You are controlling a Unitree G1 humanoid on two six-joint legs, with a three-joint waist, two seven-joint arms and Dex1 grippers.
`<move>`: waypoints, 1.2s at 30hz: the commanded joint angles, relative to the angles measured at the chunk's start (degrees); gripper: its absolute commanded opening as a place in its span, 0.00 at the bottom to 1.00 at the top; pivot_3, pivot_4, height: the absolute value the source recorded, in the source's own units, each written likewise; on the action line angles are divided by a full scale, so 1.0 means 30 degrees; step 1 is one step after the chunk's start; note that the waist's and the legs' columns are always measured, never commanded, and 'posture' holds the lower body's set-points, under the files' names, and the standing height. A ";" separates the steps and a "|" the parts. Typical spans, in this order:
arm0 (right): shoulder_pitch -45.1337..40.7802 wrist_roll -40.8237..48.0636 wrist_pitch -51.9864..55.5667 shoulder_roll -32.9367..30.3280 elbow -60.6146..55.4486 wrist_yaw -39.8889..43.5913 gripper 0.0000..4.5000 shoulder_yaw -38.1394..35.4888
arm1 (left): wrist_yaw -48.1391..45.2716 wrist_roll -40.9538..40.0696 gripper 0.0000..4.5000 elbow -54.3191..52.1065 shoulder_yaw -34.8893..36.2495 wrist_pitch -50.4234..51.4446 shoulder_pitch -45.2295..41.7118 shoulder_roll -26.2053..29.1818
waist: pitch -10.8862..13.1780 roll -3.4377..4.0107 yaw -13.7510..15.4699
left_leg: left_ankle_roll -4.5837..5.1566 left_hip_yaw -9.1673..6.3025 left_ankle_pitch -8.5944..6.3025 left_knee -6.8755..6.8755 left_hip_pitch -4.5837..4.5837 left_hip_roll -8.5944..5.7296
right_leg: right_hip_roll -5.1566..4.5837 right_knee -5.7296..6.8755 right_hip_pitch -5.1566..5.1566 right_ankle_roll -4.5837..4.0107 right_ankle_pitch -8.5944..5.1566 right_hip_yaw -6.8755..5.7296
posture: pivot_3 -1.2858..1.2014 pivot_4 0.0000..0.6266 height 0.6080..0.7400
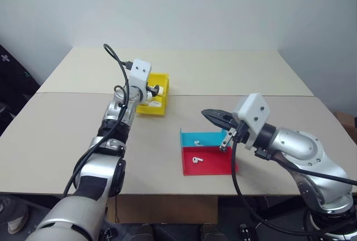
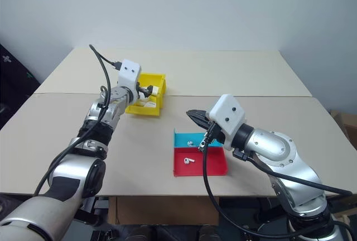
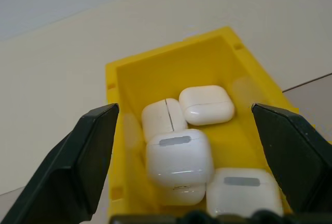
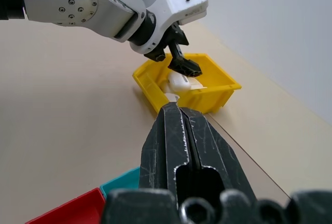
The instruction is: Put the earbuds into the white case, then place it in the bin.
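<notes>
The left arm reaches out far and to the left, its left gripper (image 3: pixel 181 146) pointing forward and roughly level — the two black fingers (image 3: pixel 78 162) stand wide apart with nothing between them. The right arm is bent at the near right, wrist angled toward the left; the right gripper (image 4: pixel 179 130) points about level, its fingers pressed flat together — closed and empty.

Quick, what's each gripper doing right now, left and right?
Left gripper: open, empty, above the cases in the yellow bin.
Right gripper: shut, holding nothing.
</notes>
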 commanded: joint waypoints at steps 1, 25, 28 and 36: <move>0.0036 -0.0177 -0.0671 -0.0123 -0.0345 0.0282 0.00 -0.0232 | -0.0573 -0.1182 1.00 -0.1876 0.0848 -0.0606 -0.0243 -0.0270 | 0.0001 0.0000 0.0003 | 0.0000 0.0000 0.0000 0.0000 0.0000 0.0000 | 0.0000 0.0001 0.0001 -0.0003 0.0002 0.0000 | 0.52 0.24 1.00; 0.8539 -0.0346 -0.9297 -0.7176 0.7850 1.1603 0.00 -0.9853 | -1.6018 -1.2417 1.00 -2.2619 0.9757 0.2658 2.1875 1.1106 | -0.0006 0.0010 -0.0075 | -0.0045 0.0053 0.0005 0.0011 0.0120 0.0032 | -0.0024 -0.0022 0.0083 -0.0123 -0.0074 0.0020 | 0.52 0.24 1.00; 0.8598 -0.0181 -0.9670 -0.7285 0.8224 1.2323 0.00 -0.9688 | -1.6428 -1.2257 1.00 -2.2798 1.0550 0.1986 2.3516 1.1061 | -0.0006 0.0011 -0.0037 | -0.0046 0.0071 0.0006 0.0012 0.0154 0.0032 | -0.0034 -0.0022 0.0100 -0.0129 -0.0075 0.0031 | 0.52 0.24 1.00; 0.7605 -0.0269 -1.0512 -0.7438 0.9326 1.3334 0.00 -0.9026 | -1.6120 -1.3215 1.00 -2.3809 1.1179 0.2086 2.4672 1.0652 | -0.0007 0.0011 -0.0041 | -0.0045 0.0084 0.0006 0.0012 0.0155 0.0036 | -0.0031 -0.0022 0.0091 -0.0137 -0.0073 0.0038 | 0.52 0.24 1.00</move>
